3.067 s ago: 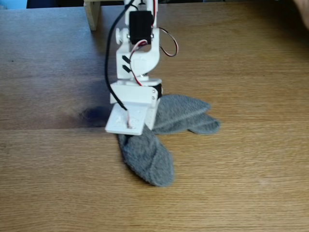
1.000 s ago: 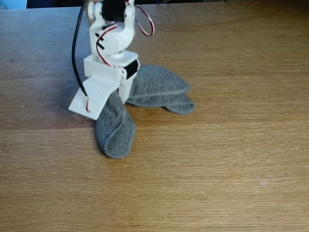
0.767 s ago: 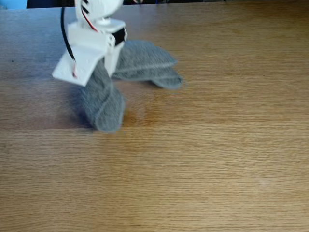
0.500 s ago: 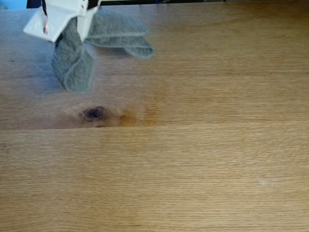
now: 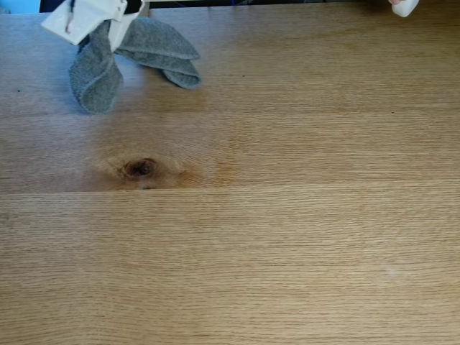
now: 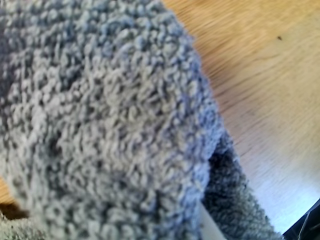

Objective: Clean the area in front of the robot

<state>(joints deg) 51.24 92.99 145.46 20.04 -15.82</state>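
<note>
In the fixed view the robot's white gripper (image 5: 100, 25) sits at the far-left top edge, shut on a grey terry cloth (image 5: 95, 77). One fold of the cloth hangs down onto the oak tabletop (image 5: 287, 215); two more folds (image 5: 159, 49) spread to the right of the jaws. The rest of the arm is cut off by the top edge. In the wrist view the grey cloth (image 6: 110, 125) bulges right in front of the lens, with bare tabletop (image 6: 260, 75) at the upper right.
A dark oval knot (image 5: 140, 169) marks the wood below the cloth. A small white object (image 5: 404, 6) pokes in at the top right corner. A plank seam (image 5: 287, 185) runs across the table's middle.
The gripper has dragged the cloth from the table's middle back and to the left, uncovering the knot. The white object at the top right has come into view.
</note>
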